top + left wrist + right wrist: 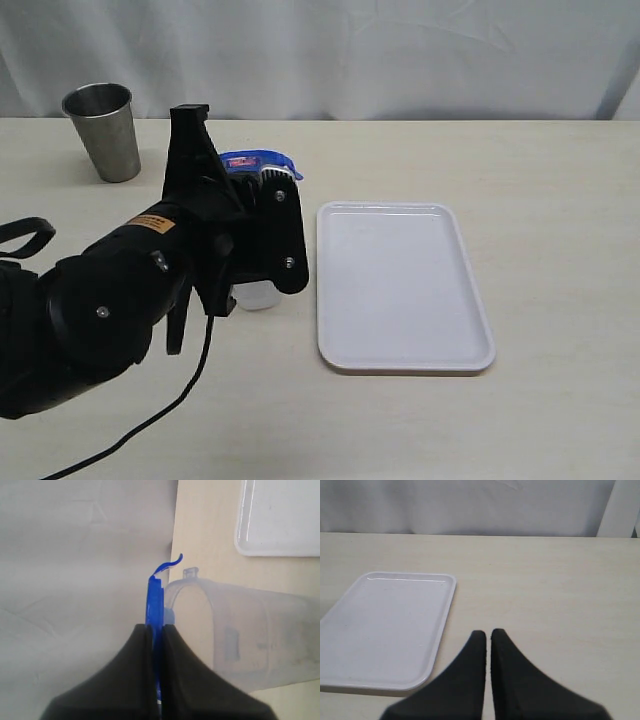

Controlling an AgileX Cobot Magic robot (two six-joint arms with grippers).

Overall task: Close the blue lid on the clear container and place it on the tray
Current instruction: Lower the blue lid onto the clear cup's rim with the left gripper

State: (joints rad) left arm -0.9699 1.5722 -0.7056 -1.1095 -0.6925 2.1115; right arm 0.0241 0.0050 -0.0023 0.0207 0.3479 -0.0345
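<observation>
My left gripper [155, 626] is shut on the blue lid [155, 597], which shows edge-on with one flap curling off its far end. The clear container [245, 632] stands on the table, and the lid is right at its open mouth; whether they touch I cannot tell. In the exterior view the lid [255, 160] sits above my left gripper [262, 185], and only the container's base [257, 295] shows below the arm. The white tray [400, 285] lies just to the right of it. My right gripper [488, 632] is shut on nothing, over bare table beside the tray [385, 625].
A steel cup [103, 130] stands at the back left of the table. My left arm's black body [110, 310] fills the front left. A white curtain hangs behind the table's far edge.
</observation>
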